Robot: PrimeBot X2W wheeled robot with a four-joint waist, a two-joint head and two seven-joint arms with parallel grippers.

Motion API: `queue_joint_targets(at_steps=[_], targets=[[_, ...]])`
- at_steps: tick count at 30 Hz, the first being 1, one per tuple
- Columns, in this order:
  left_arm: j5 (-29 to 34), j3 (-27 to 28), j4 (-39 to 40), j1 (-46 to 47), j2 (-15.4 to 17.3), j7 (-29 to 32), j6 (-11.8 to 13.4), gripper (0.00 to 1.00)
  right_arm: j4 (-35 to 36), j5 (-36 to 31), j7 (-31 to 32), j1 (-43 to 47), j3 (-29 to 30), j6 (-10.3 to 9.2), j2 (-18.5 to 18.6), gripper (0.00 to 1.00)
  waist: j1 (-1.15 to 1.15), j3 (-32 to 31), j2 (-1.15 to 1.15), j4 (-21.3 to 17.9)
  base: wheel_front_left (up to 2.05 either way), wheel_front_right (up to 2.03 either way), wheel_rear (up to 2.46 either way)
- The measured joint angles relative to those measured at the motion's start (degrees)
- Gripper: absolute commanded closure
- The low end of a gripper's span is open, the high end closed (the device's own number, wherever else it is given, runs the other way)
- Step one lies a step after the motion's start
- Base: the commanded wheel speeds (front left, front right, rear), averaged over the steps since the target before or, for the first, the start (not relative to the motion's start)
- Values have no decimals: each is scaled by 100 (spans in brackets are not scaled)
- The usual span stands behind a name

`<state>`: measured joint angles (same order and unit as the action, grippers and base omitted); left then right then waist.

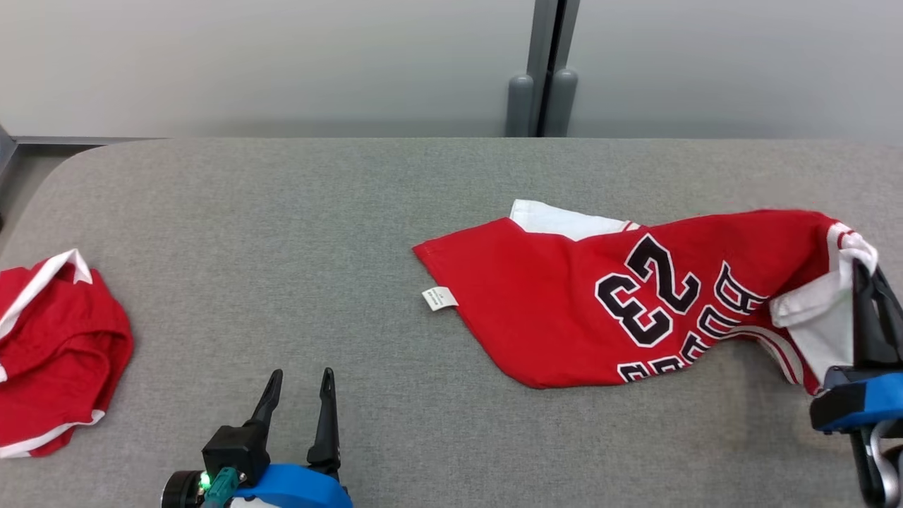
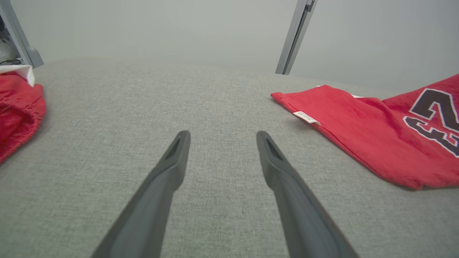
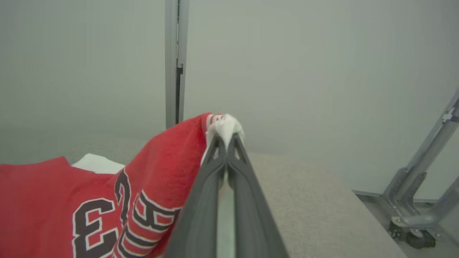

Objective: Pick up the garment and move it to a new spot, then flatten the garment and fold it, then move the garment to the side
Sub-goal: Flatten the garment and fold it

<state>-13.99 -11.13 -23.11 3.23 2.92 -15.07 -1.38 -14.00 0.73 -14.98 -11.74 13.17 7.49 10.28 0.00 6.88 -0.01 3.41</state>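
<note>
Pinching a white-trimmed edge of the red jersey [image 1: 564, 303], the right tool [image 1: 862, 271] has its two dark fingers pressed together on the cloth at the right end of the counter [image 1: 282, 212]. In the right wrist view a bunch of white fabric sits at the fingertips. The jersey is raised at that held end. The rest slopes down and lies spread leftward over the middle and right of the grey counter. The number 23 and black-and-white lettering face up, a white patch shows at its far edge, and a small white label [image 1: 439, 298] sticks out at its left hem. The left tool [image 1: 302, 377] hangs near the counter's front edge on the left, fingers apart with nothing between them, well clear of the jersey. A second red garment [image 1: 56, 339] with white trim lies crumpled at the counter's left edge.
</note>
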Motion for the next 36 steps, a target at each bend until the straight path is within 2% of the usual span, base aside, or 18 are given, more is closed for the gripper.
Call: queue_joint_targets(at_steps=[2,8,12,13,14,15,16,21,29,36], targets=[[44,11,1,46,2,0,-15,0,76,-145,1,99,165,0,57,100,0,48,0,-89,0,0,0],[108,78,-18,186,2,0,-51,0,1034,-599,-1,2,222,0,200,100,1,190,1,-363,0,0,0],[105,21,-44,207,0,0,-62,0,1072,-762,-2,52,-105,1,201,100,0,216,1,-476,0,0,0],[105,-8,-56,227,-1,0,-65,0,946,-794,-5,115,-211,1,199,89,0,218,1,-491,0,0,0],[104,-21,-59,244,-2,0,-65,0,767,-811,-4,193,-281,1,203,59,0,224,1,-503,0,0,0],[98,-24,-57,255,0,0,-65,0,557,-809,-4,284,-291,1,187,15,0,227,1,-514,0,0,0],[97,-25,-59,255,1,0,-65,0,299,-801,-3,390,-282,0,163,0,1,226,1,-523,0,0,0],[99,-19,-66,252,0,0,-65,0,-346,-693,0,809,-246,0,-80,0,0,226,1,-573,0,0,0],[140,-5,-96,273,-2,0,-78,0,-538,-580,0,859,-378,0,-331,0,0,239,1,-708,0,0,0],[112,-90,-93,333,-4,0,-99,0,-846,-561,0,599,-301,0,-434,0,0,294,1,-626,0,0,0]])
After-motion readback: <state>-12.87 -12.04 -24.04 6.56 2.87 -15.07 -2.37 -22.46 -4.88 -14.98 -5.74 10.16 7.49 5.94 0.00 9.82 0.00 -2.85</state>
